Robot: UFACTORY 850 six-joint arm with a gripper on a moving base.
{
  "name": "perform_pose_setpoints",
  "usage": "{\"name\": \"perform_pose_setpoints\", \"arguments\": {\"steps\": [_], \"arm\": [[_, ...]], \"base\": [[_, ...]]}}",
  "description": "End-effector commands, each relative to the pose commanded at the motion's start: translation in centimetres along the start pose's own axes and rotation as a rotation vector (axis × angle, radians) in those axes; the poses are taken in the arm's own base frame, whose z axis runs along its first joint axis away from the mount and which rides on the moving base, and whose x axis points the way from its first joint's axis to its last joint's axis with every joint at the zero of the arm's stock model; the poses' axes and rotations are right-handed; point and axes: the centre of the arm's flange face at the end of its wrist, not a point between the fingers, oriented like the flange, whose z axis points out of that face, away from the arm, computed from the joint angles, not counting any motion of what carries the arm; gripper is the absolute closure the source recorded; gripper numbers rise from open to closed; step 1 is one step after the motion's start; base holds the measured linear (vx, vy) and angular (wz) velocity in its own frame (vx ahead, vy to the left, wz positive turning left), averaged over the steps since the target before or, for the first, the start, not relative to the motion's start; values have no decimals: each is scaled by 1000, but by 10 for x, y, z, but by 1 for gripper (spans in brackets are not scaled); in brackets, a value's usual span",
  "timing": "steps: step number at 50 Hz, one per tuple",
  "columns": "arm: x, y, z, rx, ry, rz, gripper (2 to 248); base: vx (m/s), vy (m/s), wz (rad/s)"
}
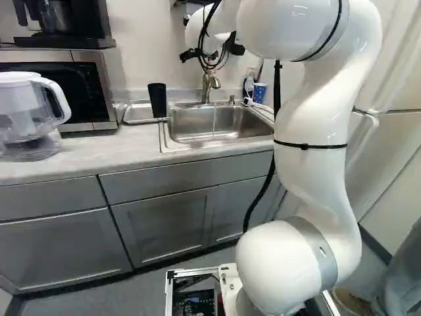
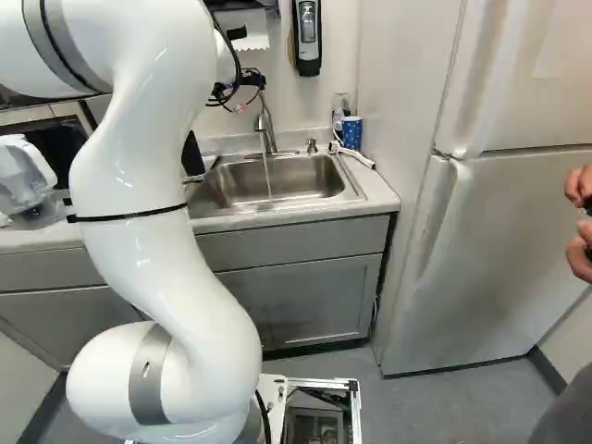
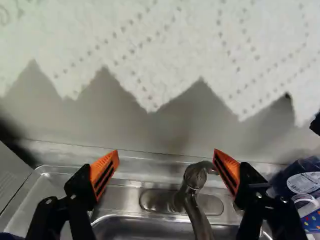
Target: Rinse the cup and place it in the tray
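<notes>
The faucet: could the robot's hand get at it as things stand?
Probably yes: the hand is open, and the faucet shows between its fingers in the wrist view, nothing else across it, though one finger might bump its handle.

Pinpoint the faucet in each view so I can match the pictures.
Left base view: faucet above the picture's centre, left of the arm.
Right base view: faucet left of centre, right of the arm.
Wrist view: faucet seen between the open jaws, nearer one.
Shared landmark: the sink.
</notes>
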Motion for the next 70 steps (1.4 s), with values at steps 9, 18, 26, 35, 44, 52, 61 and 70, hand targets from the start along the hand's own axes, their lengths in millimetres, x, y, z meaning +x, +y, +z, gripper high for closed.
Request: {"name": "perform_pose_setpoints", "arguments": {"steps": [9,18,26,35,44,52,61,70], "arm": [[-2,0,-2,1,-17,0,3],[-4,-1,-3,2,-33,0,3],[-5,-1,-4,2,-48,0,3],[-7,-1,-7,4,-65,-1,3],[-10,-2,-12,5,-82,-1,3],[-12,-3,-18,7,-95,-2,3],[-12,-3,-18,7,-96,-2,3],[-11,-3,-18,7,-84,-2,3]], "base": [[0,0,0],[0,0,0],[0,0,0],[0,0,0],[0,0,0],[0,0,0],[0,0,0],[0,0,0]]}}
